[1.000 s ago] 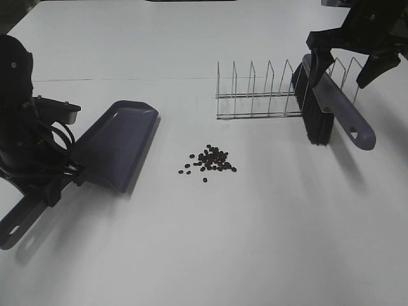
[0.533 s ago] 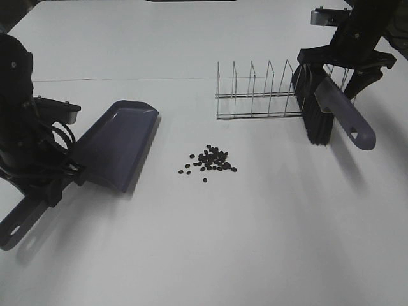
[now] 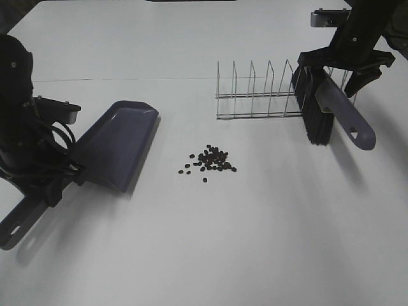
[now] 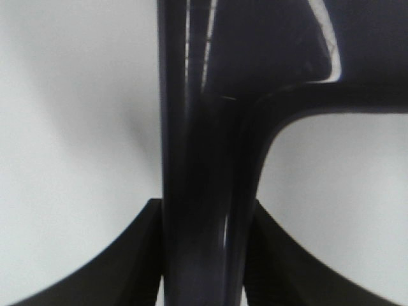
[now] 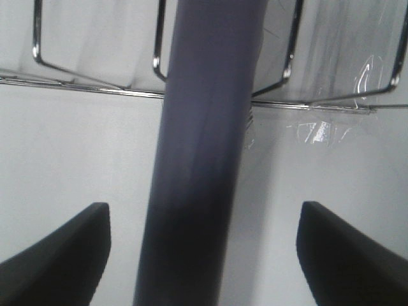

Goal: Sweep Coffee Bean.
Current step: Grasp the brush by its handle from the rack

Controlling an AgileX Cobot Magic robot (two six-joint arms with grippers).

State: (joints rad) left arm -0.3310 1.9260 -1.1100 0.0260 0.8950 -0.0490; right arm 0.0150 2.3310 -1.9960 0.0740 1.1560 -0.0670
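Several coffee beans [image 3: 209, 160] lie in a small cluster on the white table, right of the purple dustpan [image 3: 118, 143]. My left gripper [image 3: 64, 178] is shut on the dustpan's handle [image 4: 204, 159], which fills the gap between its fingers [image 4: 137, 261]. The brush, with black bristles [image 3: 313, 111] and a purple handle [image 3: 347, 118], leans at the right end of the wire rack [image 3: 261, 95]. My right gripper [image 3: 335, 69] straddles the brush handle [image 5: 204, 146]. It is open, with table showing between the handle and each of the fingers [image 5: 57, 255].
The wire rack [image 5: 95, 80] stands behind the beans and runs under the brush handle. The dustpan's handle end [image 3: 16, 233] points toward the table's front left. The left arm's dark body [image 3: 16, 115] stands at the left edge.
My right gripper has come down around the brush handle and its fingers have narrowed a little. The left gripper, dustpan and beans have not moved.
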